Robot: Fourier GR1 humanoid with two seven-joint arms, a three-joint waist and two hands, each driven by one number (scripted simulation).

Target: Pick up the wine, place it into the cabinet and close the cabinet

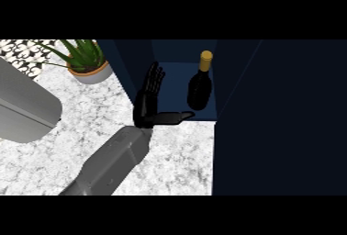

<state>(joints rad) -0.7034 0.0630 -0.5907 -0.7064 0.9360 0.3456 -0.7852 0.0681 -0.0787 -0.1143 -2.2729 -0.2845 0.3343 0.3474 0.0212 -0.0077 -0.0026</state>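
Observation:
The wine bottle (199, 92), dark with a gold cap, stands upright inside the open dark blue cabinet (175, 73) on its blue floor. My left hand (146, 108) is just left of the bottle at the cabinet's mouth. It is open, fingers straight and pointing into the cabinet along its left wall. The thumb (177, 117) sticks out to the right and ends at the foot of the bottle; whether it touches is unclear. The hand holds nothing. The right hand does not show.
The cabinet's dark door panel (281, 119) fills the right side. A potted green plant (88, 64) stands at the back left on the marble counter (176, 160). A large grey rounded body (24, 108) sits at the left edge.

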